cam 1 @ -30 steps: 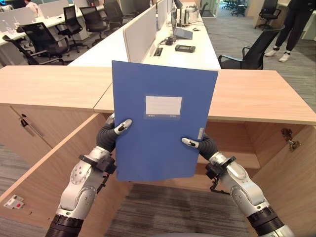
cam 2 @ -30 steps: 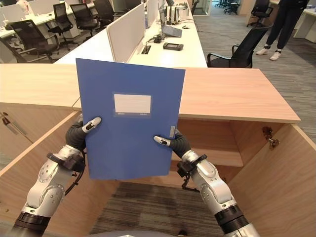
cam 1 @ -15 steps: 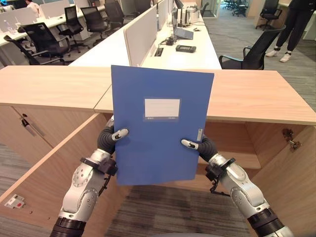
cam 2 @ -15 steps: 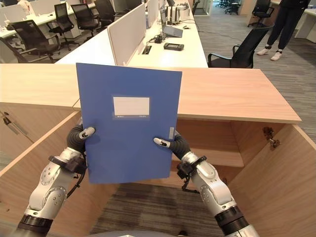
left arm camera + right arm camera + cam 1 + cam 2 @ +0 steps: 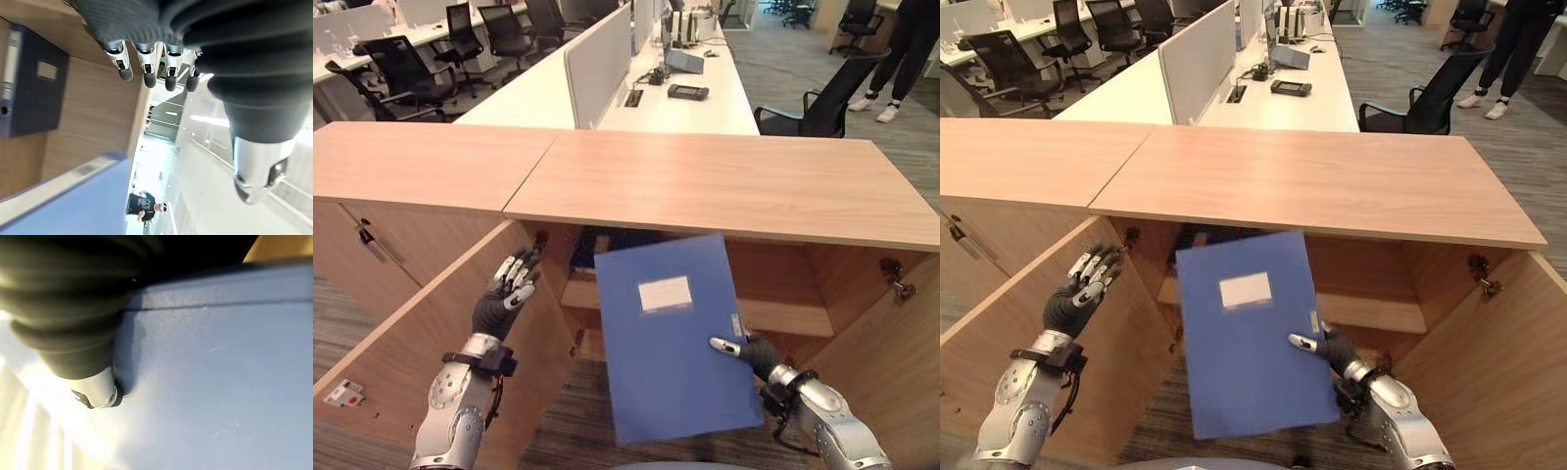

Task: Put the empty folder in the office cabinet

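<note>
Folder (image 5: 671, 338): blue, one, with a white label on its face. It has dropped from chest height above the cabinet top to the front of the open cabinet, tilted, its upper edge just under the top board.
Hold: down from two hands to one. Right hand (image 5: 744, 351) alone carries it, thumb across the front by the right edge, fingers behind the folder and hidden; the right wrist view shows the thumb pressed on the blue cover.
Left hand (image 5: 507, 289): has let go and moved aside to the left. It hangs near the open left door (image 5: 411, 343), fingers straight and spread, touching nothing.
Meaning: my read is that the carry is over and the insertion has begun; folder is at the mouth, not yet on the shelf (image 5: 783, 315).
Risk: one-sided pinch on a wide flat cover; it could swing or slip.
Cabinet (image 5: 724, 186): one in use, two doors swung open, one shelf seen inside. A second cabinet adjoins on the left.
Inside: one dark binder (image 5: 29, 81) already standing in the left part, seen in the left wrist view.
Count, hands: two, one loaded, one free.
Background: one person (image 5: 906, 49) standing far right; desks and several office chairs, not counted.
</note>
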Motion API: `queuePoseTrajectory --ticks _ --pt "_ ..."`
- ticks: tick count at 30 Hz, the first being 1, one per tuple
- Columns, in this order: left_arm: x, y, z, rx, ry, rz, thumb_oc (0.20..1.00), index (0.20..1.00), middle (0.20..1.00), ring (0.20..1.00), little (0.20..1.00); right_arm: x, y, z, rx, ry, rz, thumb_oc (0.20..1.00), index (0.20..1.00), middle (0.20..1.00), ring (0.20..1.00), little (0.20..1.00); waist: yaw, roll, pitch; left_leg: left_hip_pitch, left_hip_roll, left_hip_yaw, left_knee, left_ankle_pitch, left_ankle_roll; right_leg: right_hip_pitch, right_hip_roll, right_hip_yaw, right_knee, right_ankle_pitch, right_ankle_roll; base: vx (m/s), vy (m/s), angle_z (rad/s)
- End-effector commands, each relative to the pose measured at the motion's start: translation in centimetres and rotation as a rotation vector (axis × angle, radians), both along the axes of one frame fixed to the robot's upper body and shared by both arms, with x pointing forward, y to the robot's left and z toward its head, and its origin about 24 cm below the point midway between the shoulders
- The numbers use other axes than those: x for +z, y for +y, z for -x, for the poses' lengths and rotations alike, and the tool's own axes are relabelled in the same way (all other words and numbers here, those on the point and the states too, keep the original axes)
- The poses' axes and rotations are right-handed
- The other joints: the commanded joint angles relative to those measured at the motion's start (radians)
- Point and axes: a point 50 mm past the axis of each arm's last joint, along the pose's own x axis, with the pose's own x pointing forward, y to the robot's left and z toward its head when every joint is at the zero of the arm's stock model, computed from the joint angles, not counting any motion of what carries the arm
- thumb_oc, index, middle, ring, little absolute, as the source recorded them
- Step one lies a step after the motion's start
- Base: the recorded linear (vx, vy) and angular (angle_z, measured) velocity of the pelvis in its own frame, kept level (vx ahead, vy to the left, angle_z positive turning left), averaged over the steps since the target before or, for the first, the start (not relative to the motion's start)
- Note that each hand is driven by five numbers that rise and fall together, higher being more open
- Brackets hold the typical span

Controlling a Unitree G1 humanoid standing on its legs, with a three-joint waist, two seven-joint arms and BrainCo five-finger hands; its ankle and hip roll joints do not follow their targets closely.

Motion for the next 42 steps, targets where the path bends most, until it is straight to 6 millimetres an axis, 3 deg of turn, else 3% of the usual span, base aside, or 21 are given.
queuePoseTrajectory --ticks 1,7,15,20,25,26,30,33,42 --pt "1.0 2.0 -0.4 0.042 -0.051 -0.056 1.0 1.0 1.0 1.0 1.0 2.1 0.5 -2.0 0.042 -0.135 -0.02 0.2 0.2 0.2 0.2 0.2 -0.004 -0.026 0.028 -0.013 0.021 -0.036 0.011 -0.032 -0.029 0.08 -0.048 -0.02 0.025 -0.134 0.071 0.0 0.0 0.0" --pt "-5.1 2.1 2.0 0.059 0.231 -0.044 1.0 1.0 1.0 1.0 1.0 -2.0 0.2 -0.3 -0.122 0.029 -0.073 0.2 0.2 0.2 0.2 0.2 -0.006 -0.016 0.031 -0.022 0.022 -0.044 0.011 -0.024 -0.027 0.075 -0.044 -0.022 0.027 -0.135 0.066 0.0 0.0 0.0" --pt "-9.1 1.1 3.9 0.038 0.427 -0.078 1.0 1.0 1.0 1.0 1.0 -4.2 0.3 0.8 -0.232 0.122 -0.111 0.2 0.2 0.2 0.2 0.2 -0.005 -0.006 0.038 -0.037 0.021 -0.062 0.011 -0.016 -0.028 0.067 -0.039 -0.033 0.035 -0.144 0.062 0.0 -0.013 0.04" --pt "-12.8 0.5 5.9 0.017 0.634 -0.218 1.0 1.0 1.0 1.0 1.0 -5.0 -0.3 0.3 -0.446 0.134 -0.161 0.2 0.2 0.2 0.2 0.2 -0.005 0.012 0.045 -0.053 0.024 -0.08 0.011 -0.006 -0.032 0.062 -0.035 -0.048 0.04 -0.152 0.055 0.0 -0.022 0.12" --pt "-14.5 -0.2 6.9 -0.026 0.734 -0.315 1.0 1.0 1.0 1.0 1.0 -4.6 -1.0 -1.2 -0.577 0.09 -0.18 0.2 0.2 0.2 0.2 0.2 -0.002 0.026 0.049 -0.063 0.026 -0.09 0.011 -0.001 -0.036 0.059 -0.03 -0.061 0.039 -0.157 0.051 0.0 -0.026 0.12" --pt "-15.4 -0.4 7.5 -0.034 0.785 -0.353 1.0 1.0 1.0 1.0 1.0 -4.3 -1.6 -2.3 -0.704 0.068 -0.249 0.2 0.2 0.2 0.2 0.2 0.003 0.036 0.052 -0.07 0.028 -0.096 0.011 0.003 -0.039 0.056 -0.026 -0.067 0.038 -0.161 0.049 0.0 -0.034 0.13" --pt "-15.8 -0.7 7.6 -0.045 0.807 -0.387 1.0 1.0 1.0 1.0 1.0 -3.9 -2.2 -3.4 -0.809 0.047 -0.305 0.2 0.2 0.2 0.2 0.2 0.011 0.045 0.056 -0.08 0.032 -0.101 0.011 0.008 -0.043 0.05 -0.02 -0.071 0.038 -0.164 0.046 0.0 -0.031 0.03" --pt "-16.8 -1.2 8.5 -0.051 0.871 -0.406 1.0 1.0 1.0 1.0 1.0 -2.4 -3.9 -5.9 -1.042 -0.01 -0.441 0.2 0.2 0.2 0.2 0.2 0.03 0.065 0.058 -0.092 0.046 -0.115 0.011 0.018 -0.053 0.048 -0.003 -0.075 0.031 -0.178 0.037 0.01 -0.082 0.18" --pt "-17.5 -1.5 9.3 -0.056 0.926 -0.419 1.0 1.0 1.0 1.0 1.0 0.9 -6.7 -9.2 -1.258 -0.126 -0.584 0.2 0.2 0.2 0.2 0.2 0.058 0.101 0.053 -0.093 0.074 -0.131 0.011 0.038 -0.076 0.061 0.029 -0.088 0.022 -0.204 0.016 0.02 -0.063 0.06"
